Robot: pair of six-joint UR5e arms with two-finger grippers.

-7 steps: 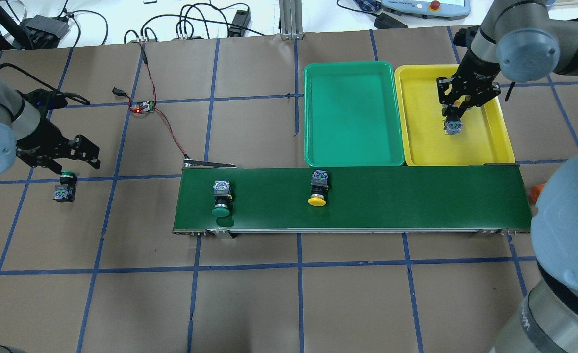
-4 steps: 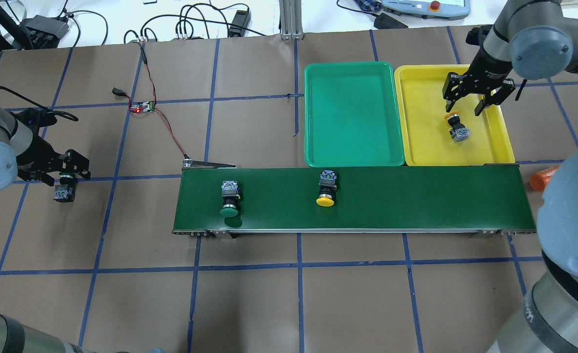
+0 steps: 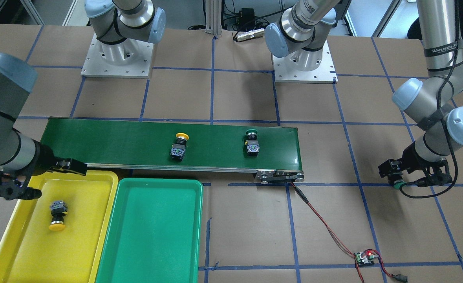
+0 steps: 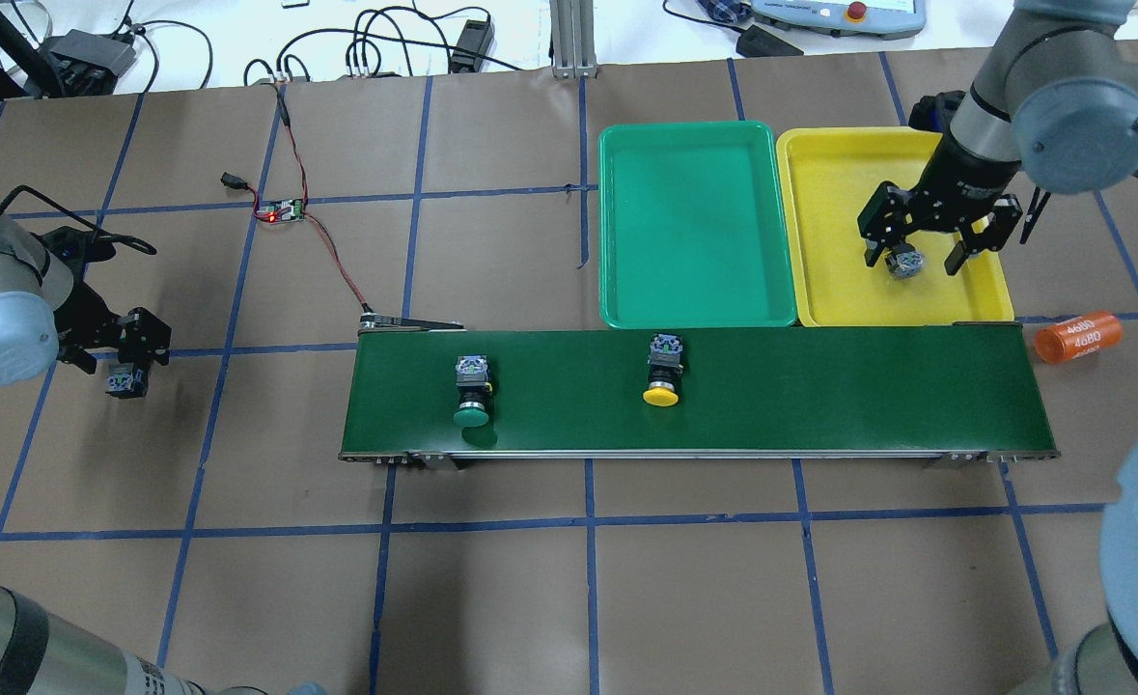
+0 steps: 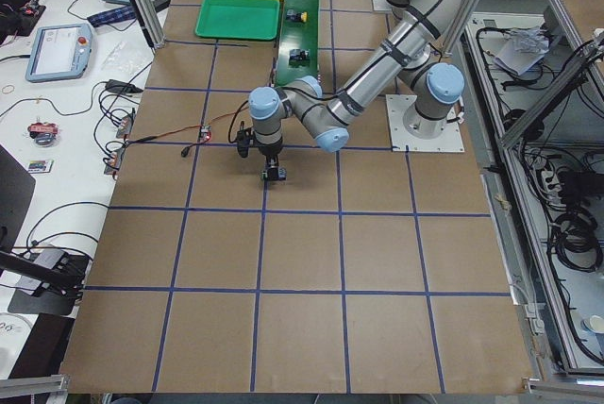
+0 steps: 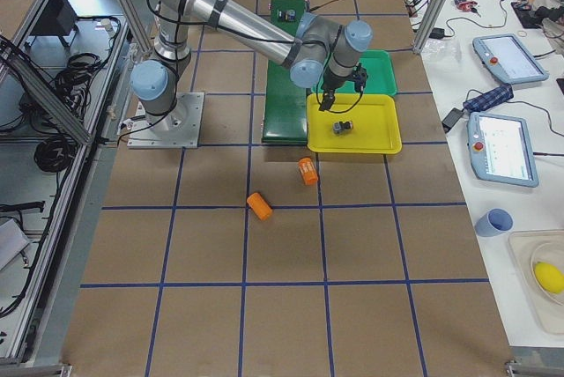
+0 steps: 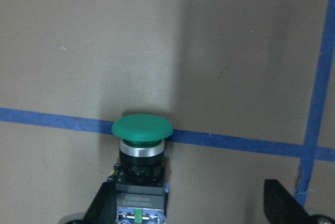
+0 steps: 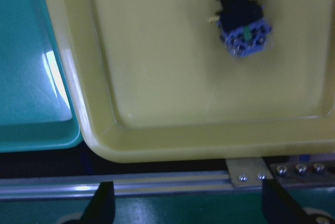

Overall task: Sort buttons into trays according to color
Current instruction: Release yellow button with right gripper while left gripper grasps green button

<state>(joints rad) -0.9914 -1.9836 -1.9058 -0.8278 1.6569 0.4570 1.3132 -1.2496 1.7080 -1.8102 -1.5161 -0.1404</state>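
By my judgement, one button of the four is sorted. The first yellow button lies on its side in the yellow tray. My right pincer hangs above it with the fingers spread wide and nothing between them. The green tray holds nothing yet.

On the conveyor belt two more lie apart from each other: the belt green button and the second yellow button. The last one, the far green button, lies on the counter across a blue tape line, well apart from both trays. My left pincer is low around its body with the fingers open. The button is close beside one finger, and I see no grip yet.

So three buttons are left: two green ones for the green tray and one yellow one for the yellow tray.
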